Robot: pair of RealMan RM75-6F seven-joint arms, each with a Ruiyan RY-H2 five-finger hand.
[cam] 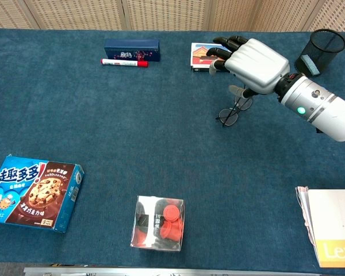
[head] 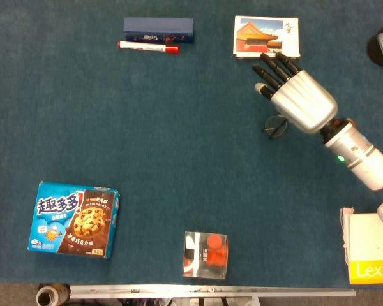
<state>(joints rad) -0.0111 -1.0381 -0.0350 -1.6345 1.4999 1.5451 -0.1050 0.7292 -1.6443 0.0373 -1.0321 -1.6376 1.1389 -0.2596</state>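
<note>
A book (cam: 333,227) at the near right is cut off by the frame edge. Farther back, the glasses (cam: 234,109) lie on the blue cloth, half hidden under the right hand (cam: 254,64), which hovers just above them, fingers spread and holding nothing. Beyond its fingertips lies a postcard (head: 266,36); the left hand is out of sight.

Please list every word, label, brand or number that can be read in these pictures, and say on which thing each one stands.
"趣多多!" on the cookie box; its smaller print is too small to read.
"Lexic", cut off by the frame edge, on the yellow book.
Two characters on the postcard, too small to read.
Print on the marker and the blue case: blurred.
Label on the clear box: unreadable.
</note>
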